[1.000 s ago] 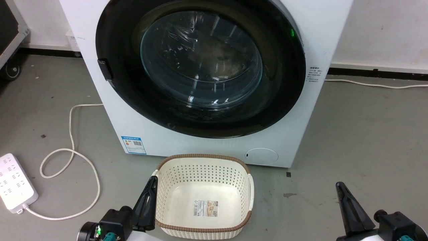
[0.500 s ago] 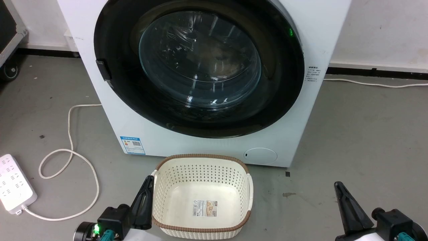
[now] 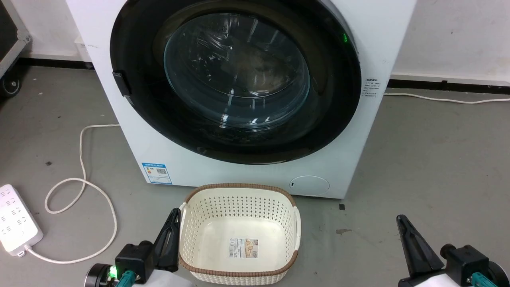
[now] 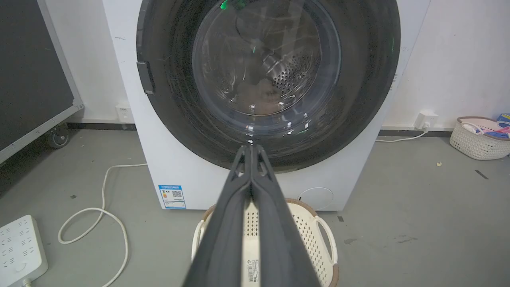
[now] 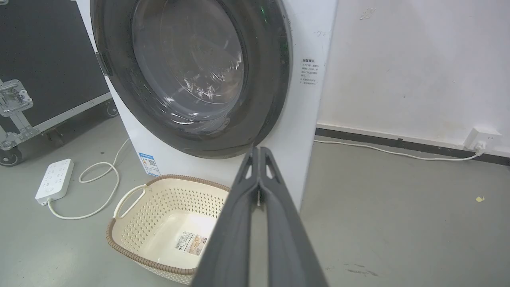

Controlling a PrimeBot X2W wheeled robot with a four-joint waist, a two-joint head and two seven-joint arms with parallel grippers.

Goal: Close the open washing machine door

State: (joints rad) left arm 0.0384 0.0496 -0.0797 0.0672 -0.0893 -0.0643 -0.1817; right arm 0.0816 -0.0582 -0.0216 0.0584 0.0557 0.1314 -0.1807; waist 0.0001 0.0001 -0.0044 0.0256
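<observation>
basket (image 3: 239,209): cream, perforated, brown rim, sits on the floor (image 3: 430,159), label sticker on its bottom
power strip (image 3: 16,217): white, off left, its cord (image 3: 81,159) loops across the floor
wall: second small basket (image 4: 476,143), socket (image 5: 480,137)
far left: black wheeled case (image 5: 44,59)

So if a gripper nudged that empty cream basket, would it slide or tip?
Probably slide: the laundry basket looks like thin perforated plastic and is empty, so likely light. It is wide and low on the smooth grey floor, so tipping seems unlikely.
</observation>
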